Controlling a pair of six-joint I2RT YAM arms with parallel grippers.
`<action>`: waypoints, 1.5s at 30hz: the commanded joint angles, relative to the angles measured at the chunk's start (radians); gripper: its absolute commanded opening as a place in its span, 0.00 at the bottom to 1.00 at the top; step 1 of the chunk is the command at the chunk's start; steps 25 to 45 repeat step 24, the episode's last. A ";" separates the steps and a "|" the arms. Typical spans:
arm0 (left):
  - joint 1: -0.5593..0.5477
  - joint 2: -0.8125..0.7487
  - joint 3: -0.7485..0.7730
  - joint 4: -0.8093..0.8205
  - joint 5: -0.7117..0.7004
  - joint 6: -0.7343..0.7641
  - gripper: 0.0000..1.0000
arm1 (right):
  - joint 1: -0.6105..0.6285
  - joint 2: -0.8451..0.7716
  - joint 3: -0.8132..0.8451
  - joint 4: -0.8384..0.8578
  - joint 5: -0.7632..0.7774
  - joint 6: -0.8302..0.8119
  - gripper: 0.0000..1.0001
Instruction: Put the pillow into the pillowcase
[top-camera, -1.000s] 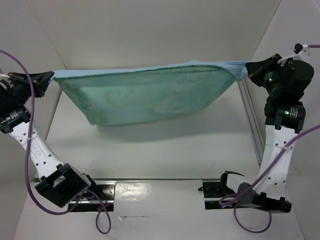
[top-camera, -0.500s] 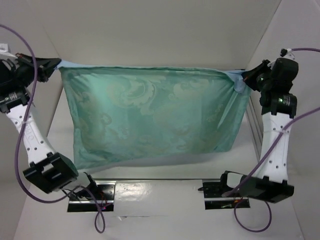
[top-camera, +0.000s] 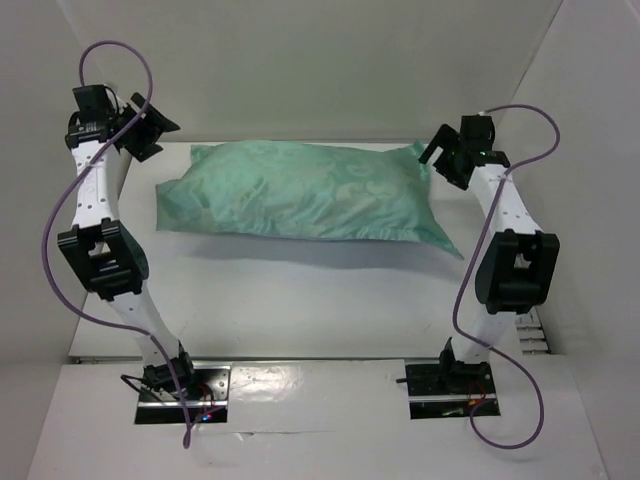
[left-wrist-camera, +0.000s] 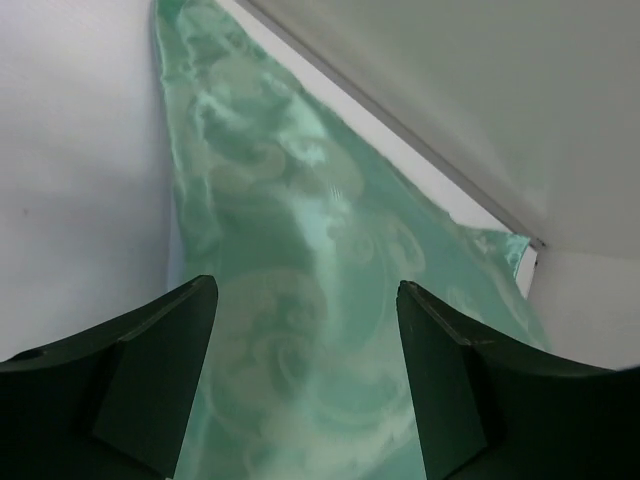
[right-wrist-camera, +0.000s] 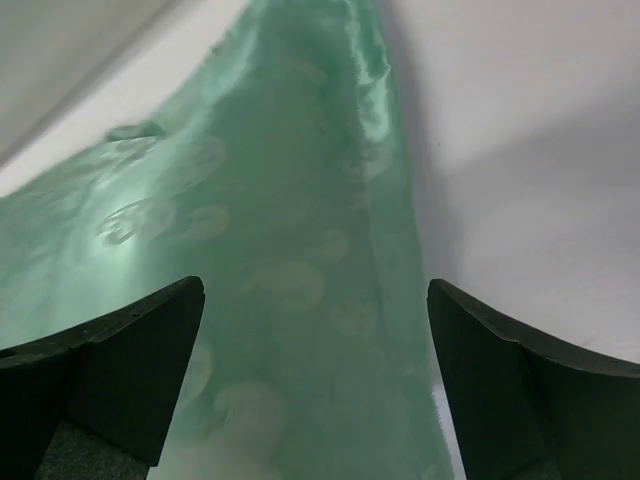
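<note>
The sea-green patterned pillowcase (top-camera: 310, 195), plump and filled out, lay across the far part of the table (top-camera: 300, 300), between the two arms. The left gripper (top-camera: 156, 136) and the right gripper (top-camera: 441, 163) hung near its ends, jaws wide apart, holding nothing.

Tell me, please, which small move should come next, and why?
Probably lift both end effectors up and away. The pillowcase lies plump and full on the table, nothing white shows outside it, and the left end effector and the right end effector both stand open near its ends, holding nothing.
</note>
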 joint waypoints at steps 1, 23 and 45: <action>-0.043 -0.206 -0.057 0.009 -0.093 0.119 0.85 | -0.001 -0.197 0.015 0.041 0.103 -0.032 1.00; -0.425 -0.933 -0.642 0.123 -0.277 0.221 0.91 | 0.055 -0.749 -0.429 -0.257 0.413 -0.016 1.00; -0.425 -0.945 -0.654 0.110 -0.277 0.222 0.91 | 0.055 -0.749 -0.430 -0.266 0.426 -0.016 1.00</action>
